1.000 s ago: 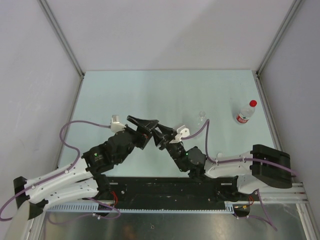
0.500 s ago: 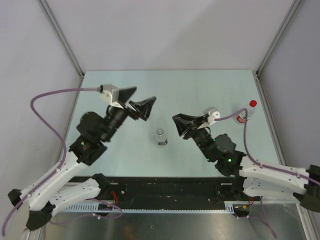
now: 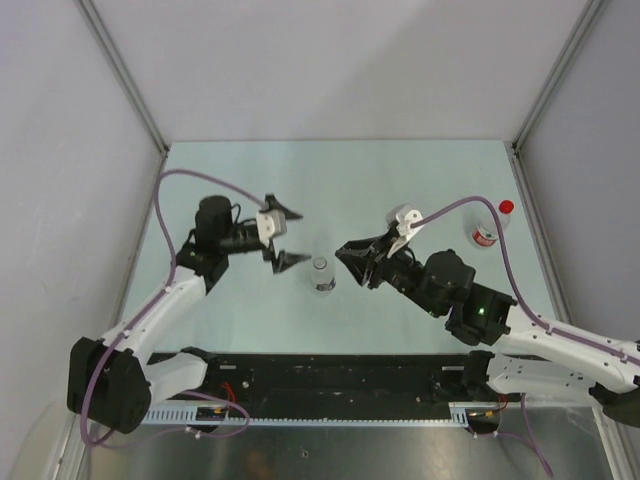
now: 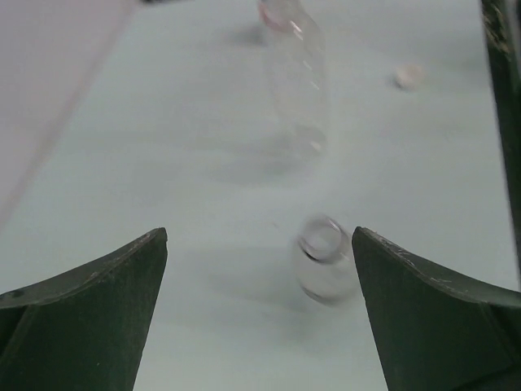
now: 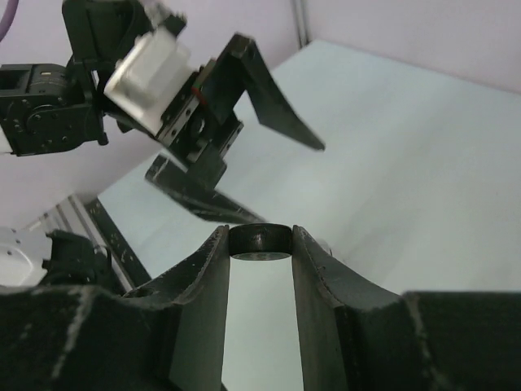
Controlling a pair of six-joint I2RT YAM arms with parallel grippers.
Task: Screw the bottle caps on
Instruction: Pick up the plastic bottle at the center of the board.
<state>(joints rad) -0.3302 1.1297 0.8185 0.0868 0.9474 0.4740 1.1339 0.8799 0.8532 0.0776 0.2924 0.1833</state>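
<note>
Currently in the right fingers [image 5: 203, 281]: the black cap [image 5: 260, 242], clamped by its rim at the very tips, one finger on each side, seen edge-on from the wrist.
Left fingers [image 4: 98, 301]: spread wide apart, holding nothing.
Open bottle [image 3: 321, 274]: stands on the counter [image 3: 330, 180] between the two arms, neck up and uncapped. Its long axis is vertical, and the left wrist view shows the bare ring of its mouth.
Key relation: from above, the bottle lies at about 8 o'clock of the cap, just beside it but not under it. The cap is off to one side of the mouth, not lined up over it.
Bottle from the left fingers: at about 4 o'clock, near. The left wrist view puts it ahead and toward the right-hand finger, apart from both.
Nearer arm: both are close, one on each side. My guess is that the left steadies the body while the right brings the cap across.
Cap facing: I cannot tell whether its hollow side points down at the mouth.
Capped bottle [image 3: 488, 230]: well apart at 3 o'clock near the counter's edge, labelled, with the red cap [image 3: 506, 207] on.
Whitish cap [image 4: 409, 76]: loose on the counter, far beyond the open bottle.
Third bottle [image 4: 297, 77]: clear and blurred; whether it stands or lies I cannot say.
</note>
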